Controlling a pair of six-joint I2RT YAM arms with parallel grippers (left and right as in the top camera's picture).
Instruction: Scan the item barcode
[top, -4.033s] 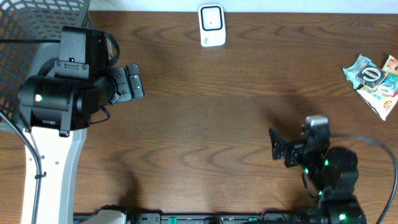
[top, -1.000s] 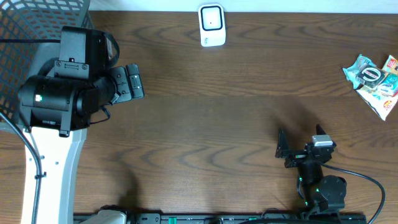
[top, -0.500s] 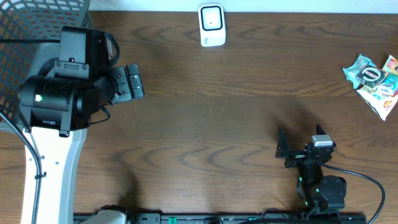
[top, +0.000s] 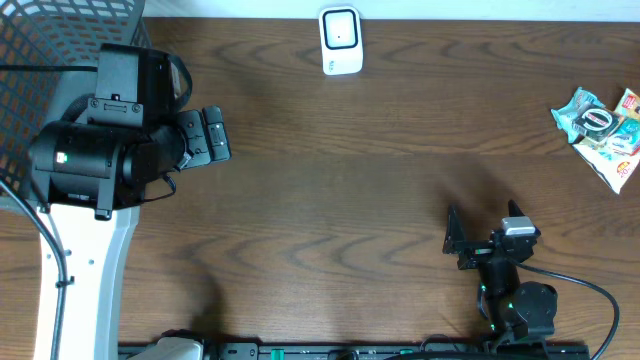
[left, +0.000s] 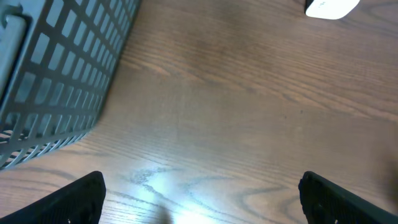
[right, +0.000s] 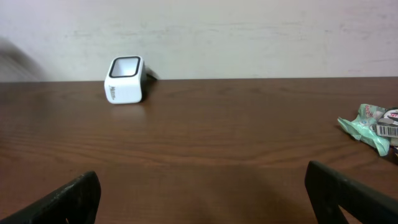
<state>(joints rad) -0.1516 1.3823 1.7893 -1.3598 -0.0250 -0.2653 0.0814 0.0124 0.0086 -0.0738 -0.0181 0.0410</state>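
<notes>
R gripper (top: 483, 230) sits nearest, front-right of the scanner (top: 340, 41), jaws wide, nothing btwn; its wrist cam crops both fingertips. L gripper (top: 210, 135), front-left of scanner, is also wide & empty. Bare table (top: 350, 180) lies btwn them & scanner. Snack packet (top: 603, 124) is far right of scanner, cut by frame edge; barred label is legible only in R wrist view. Plastic basket (top: 50, 40) is far left of scanner, partly hidden.

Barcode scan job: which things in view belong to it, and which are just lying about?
Belongs to the job: snack packet, white scanner, left gripper and right gripper, both open and empty.
Lying about: plastic basket, at the table's left edge.
</notes>
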